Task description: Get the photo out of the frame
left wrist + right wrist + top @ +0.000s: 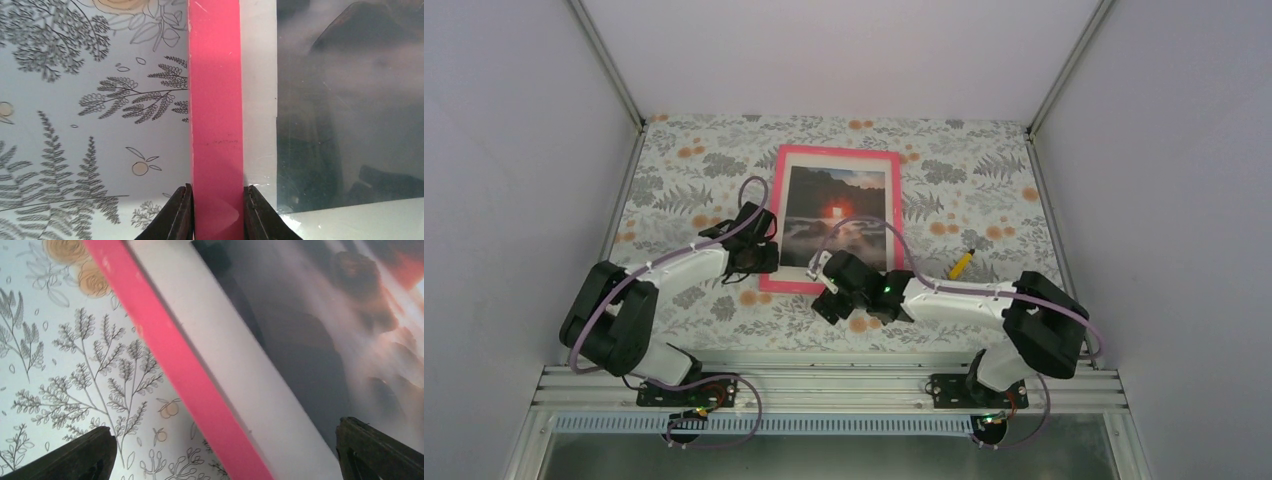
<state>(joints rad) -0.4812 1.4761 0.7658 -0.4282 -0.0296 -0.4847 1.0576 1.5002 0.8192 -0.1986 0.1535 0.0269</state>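
1. The frame point(836, 151) lies flat and face-up on the table point(984, 180), at 12 o'clock from the arm bases. The photo point(834, 215) is inside it, picture side up, with its white border showing all round.
2. Judging from that, the back of the frame is underneath. The frame probably has to be lifted or turned over before the photo can come out.
3. That would explain where the left claw point(218, 214) sits: at about 8 o'clock on the frame, near its lower-left corner. It straddles the pink side rail, one finger on the tablecloth side and the other on the white-border side.
4. The left claw is set narrow, with both fingers pressed against the rail's edges, pinching the frame (nothing else lies between them).
5. The right claw point(227, 455) hovers at 6 o'clock of the frame, over the near rail and the white border. It is probably placed there to take a second hold.
6. The right claw's fingers are spread wide and hold nothing. Whether their tips touch anything, I cannot tell.
7. A small yellow object point(962, 263) lies at 4 o'clock of the frame, apart from it.
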